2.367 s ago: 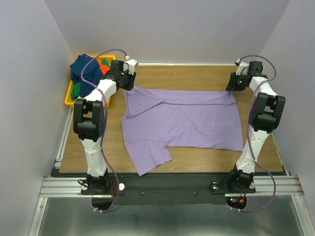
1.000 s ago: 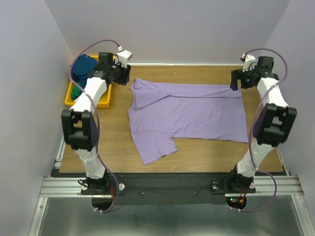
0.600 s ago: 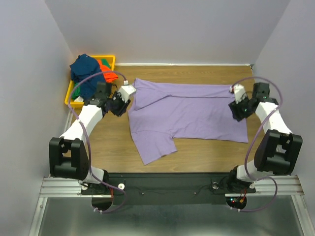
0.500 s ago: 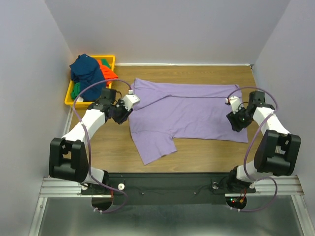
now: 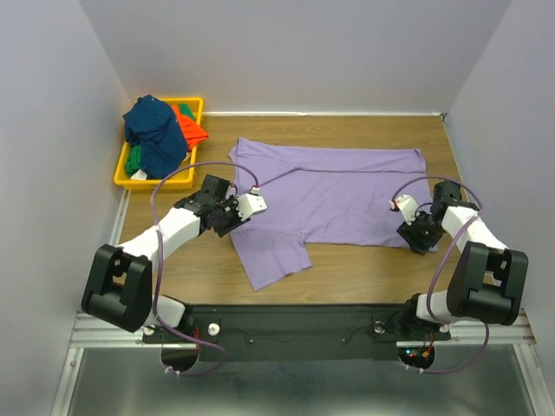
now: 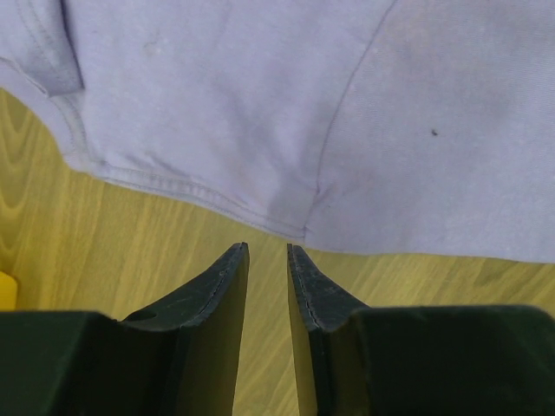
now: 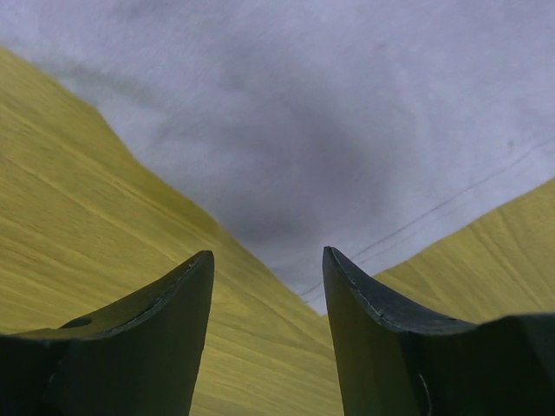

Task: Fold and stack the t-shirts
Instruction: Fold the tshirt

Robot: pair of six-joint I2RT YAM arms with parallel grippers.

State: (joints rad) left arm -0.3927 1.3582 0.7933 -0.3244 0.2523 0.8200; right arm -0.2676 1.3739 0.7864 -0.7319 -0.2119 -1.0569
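Note:
A lavender t-shirt (image 5: 338,195) lies spread flat on the wooden table, its far part folded over. My left gripper (image 5: 236,223) is low at the shirt's left edge. In the left wrist view its jaws (image 6: 267,250) stand a narrow gap apart and empty, over bare wood just short of the hem seam (image 6: 299,227). My right gripper (image 5: 415,236) is by the shirt's near right corner. In the right wrist view it (image 7: 267,253) is open and empty over the corner edge (image 7: 347,260). Navy (image 5: 154,130), orange-red (image 5: 187,121) and green (image 5: 133,162) shirts are piled in the bin.
The yellow plastic bin (image 5: 165,183) stands at the far left of the table by the left wall. Bare wood (image 5: 364,269) runs along the near edge in front of the shirt. Walls close in on both sides.
Both arms let go of the shirt's far edge and drew back toward me, lowering to its left edge and near right corner. The shirt stays flat where it was left.

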